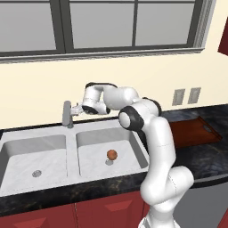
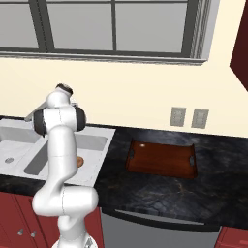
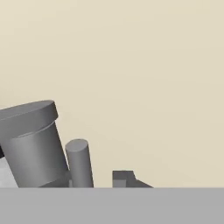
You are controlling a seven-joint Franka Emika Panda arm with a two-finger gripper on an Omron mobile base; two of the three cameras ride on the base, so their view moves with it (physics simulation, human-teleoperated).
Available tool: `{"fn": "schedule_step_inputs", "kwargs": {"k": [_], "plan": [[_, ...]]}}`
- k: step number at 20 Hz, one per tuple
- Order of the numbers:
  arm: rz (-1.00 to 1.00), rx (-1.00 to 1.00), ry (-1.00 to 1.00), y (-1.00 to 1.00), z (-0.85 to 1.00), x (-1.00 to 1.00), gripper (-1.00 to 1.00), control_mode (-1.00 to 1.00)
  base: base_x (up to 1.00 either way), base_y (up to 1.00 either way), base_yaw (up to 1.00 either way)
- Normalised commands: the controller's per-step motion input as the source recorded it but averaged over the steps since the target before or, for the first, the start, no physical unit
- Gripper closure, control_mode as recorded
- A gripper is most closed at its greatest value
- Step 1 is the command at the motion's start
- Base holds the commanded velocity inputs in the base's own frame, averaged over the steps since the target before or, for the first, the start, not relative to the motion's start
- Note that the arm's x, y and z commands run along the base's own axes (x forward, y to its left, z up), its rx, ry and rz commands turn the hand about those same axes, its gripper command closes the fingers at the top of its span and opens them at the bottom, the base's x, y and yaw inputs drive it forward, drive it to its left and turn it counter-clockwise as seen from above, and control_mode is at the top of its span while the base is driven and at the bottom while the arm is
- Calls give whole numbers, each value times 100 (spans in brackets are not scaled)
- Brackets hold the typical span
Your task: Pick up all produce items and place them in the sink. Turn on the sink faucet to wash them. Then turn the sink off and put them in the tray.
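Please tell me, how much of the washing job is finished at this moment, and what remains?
Done: the round reddish-brown produce item lies in the right basin of the sink, beside its drain. In hand: the tool, nearly shut and empty, is at the faucet, by its lever; no water is visible. Left: wash, turn the faucet off, then move the produce to the tray on the dark counter.

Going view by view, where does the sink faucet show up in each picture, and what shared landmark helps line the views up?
Left base view: the sink faucet stands behind the divider between the two basins, left of centre, with the gripper at its right side.
Right base view: its grey spout shows just left of the arm's wrist; the arm covers most of it.
Hand view: the faucet is the grey cylinder at lower left, its thin lever beside it.
Shared landmark: the sink, with the reddish-brown ball in its right basin.
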Motion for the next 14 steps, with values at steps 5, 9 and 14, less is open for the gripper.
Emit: {"fn": "schedule_step_inputs", "kwargs": {"k": [5, 9, 14], "plan": [[2, -4, 1, 14, 3, 0, -100, -100, 0, 0, 0], [18, 3, -8, -39, 13, 0, -100, -100, 0, 0, 0], [28, 6, -15, -58, 28, -4, -100, -100, 0, 0, 0]]}}
